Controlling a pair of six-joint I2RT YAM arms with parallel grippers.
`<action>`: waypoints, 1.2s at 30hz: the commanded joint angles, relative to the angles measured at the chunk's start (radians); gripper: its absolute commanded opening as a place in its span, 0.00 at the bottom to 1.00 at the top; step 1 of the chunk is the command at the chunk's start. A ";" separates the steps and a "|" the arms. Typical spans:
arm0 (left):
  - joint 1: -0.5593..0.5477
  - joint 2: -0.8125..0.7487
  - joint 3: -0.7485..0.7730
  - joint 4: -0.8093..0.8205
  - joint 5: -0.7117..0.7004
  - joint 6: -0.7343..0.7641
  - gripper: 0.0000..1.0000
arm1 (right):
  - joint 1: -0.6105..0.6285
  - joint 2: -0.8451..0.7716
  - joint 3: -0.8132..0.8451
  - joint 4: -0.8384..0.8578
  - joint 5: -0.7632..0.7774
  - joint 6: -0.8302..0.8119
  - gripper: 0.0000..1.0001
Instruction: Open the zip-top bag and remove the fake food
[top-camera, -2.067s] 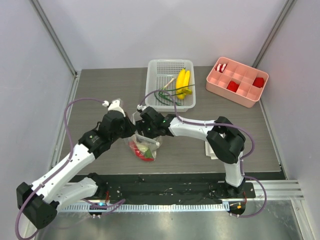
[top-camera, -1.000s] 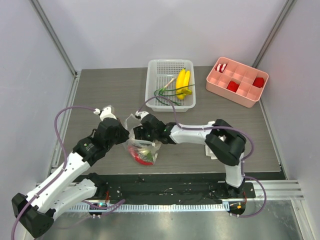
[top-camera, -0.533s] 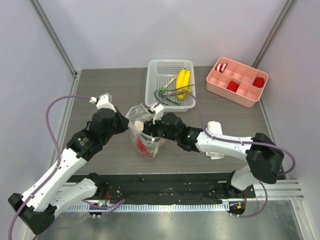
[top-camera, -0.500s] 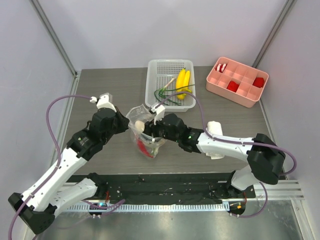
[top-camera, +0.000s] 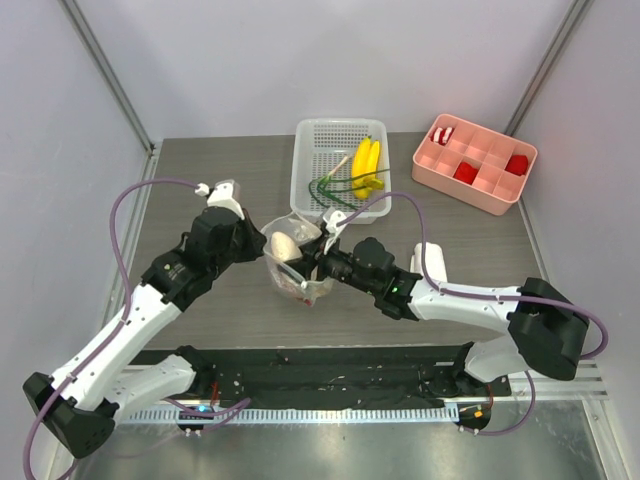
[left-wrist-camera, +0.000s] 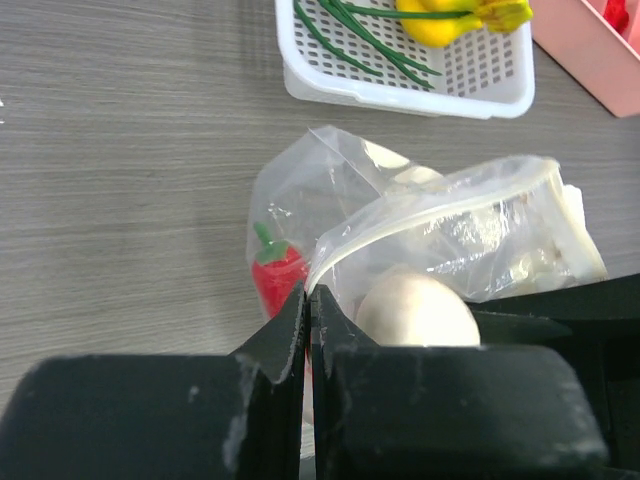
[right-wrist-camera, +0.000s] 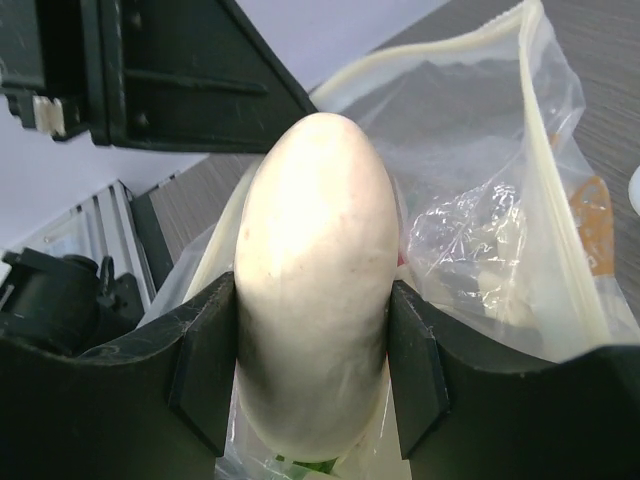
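Treat this as the pull-out of the white radish, clamped between the half-spread fingers of the right end effector at the mouth of the zip-top bag. Count on the left end effector, pressed together on the bag's near rim, to anchor the plastic. Hold that pinch firm and high over the bench, neither tugging nor letting go, lest the floppy bag ride up with the radish. Draw the radish straight out along its long axis, away from the left pinch, slowly enough to see the clear film peel off its sides rather than cling and drag. Avoid squeezing harder: smooth, rounded, tapering plastic, likely to squirt out of a tighter grip. Watch the zip strip arching beside the radish in the right wrist view, and clear it before swinging sideways. Once free, carry toward the white basket at the back of the bench, already holding the banana bunch and the green stems. Lower before spreading the fingers, given the radish's likely readiness to roll. Expect one more reach afterwards for the red chili, lying low in the bag, so leave the mouth gaping rather than collapsed. Steer well clear of the pink tray at the far right, no part of this job.
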 joint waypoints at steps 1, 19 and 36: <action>0.009 -0.002 0.024 0.046 0.104 0.064 0.00 | 0.004 -0.009 0.073 0.157 0.034 0.061 0.01; 0.008 -0.062 0.007 0.045 0.261 -0.020 0.00 | -0.033 0.015 0.119 0.558 0.143 0.341 0.01; 0.009 -0.098 0.071 -0.035 0.150 0.041 0.00 | -0.057 -0.002 0.324 -0.271 0.079 0.312 0.16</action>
